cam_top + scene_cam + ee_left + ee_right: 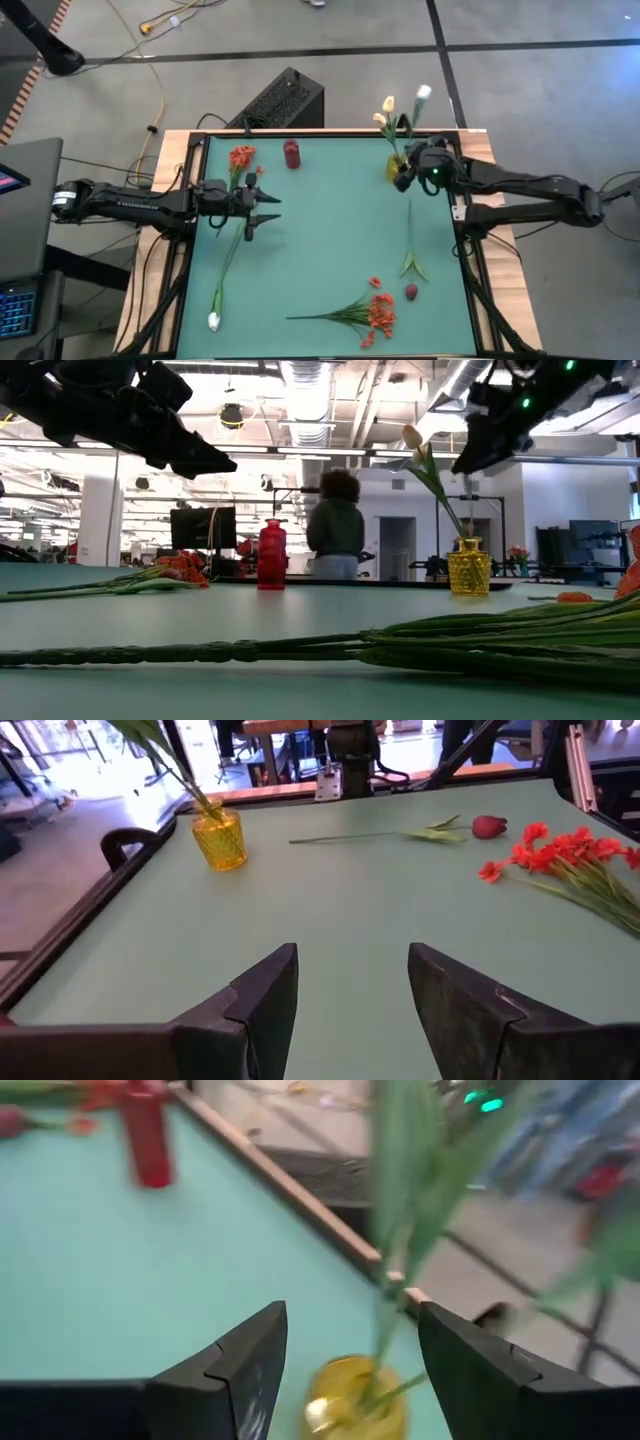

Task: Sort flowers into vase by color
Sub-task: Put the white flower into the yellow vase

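My right gripper (pixel 345 1370) hangs spread wide over the yellow vase (pixel 352 1400) w/ white flowers (pixel 400 110). My left gripper (pixel 268 210) waits, spread too.

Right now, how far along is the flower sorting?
Done: white-budded flowers stand in the yellow vase. In hand: nothing; the right gripper is open above that vase, the left gripper open over bare mat. Left: red vase empty; five flowers lie loose, including the orange clusters.
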You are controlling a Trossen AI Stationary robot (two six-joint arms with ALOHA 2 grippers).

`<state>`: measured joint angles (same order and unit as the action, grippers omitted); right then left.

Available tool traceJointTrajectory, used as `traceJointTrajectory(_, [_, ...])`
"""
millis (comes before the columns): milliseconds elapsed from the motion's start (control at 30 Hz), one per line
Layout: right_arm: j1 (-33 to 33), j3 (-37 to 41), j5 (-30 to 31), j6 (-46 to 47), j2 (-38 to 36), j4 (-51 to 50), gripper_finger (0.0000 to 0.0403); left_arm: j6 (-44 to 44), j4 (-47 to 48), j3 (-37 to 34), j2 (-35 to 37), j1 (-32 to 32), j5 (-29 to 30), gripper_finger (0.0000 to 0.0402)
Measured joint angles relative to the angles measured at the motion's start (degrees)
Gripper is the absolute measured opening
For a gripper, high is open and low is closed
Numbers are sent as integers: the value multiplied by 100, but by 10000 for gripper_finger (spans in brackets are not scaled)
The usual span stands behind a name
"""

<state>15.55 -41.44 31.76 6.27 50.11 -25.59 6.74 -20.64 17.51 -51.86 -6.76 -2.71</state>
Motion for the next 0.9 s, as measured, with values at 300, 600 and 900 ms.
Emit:
traceJointTrajectory(300, [-1243, -375, -832, 335, 123, 22, 253, -1383, 2575, 944, 0, 282, -105, 180])
traceJointTrajectory(600, [-2461, -375, -830, 345, 1102, 674, 247, -4436, 6245, 2242, -78, 1336, 899, 180])
traceJointTrajectory(900, [-3042, -375, -827, -522, 2400, 1879, 242, -6932, 8260, 2031, -600, 1552, 59, 180])
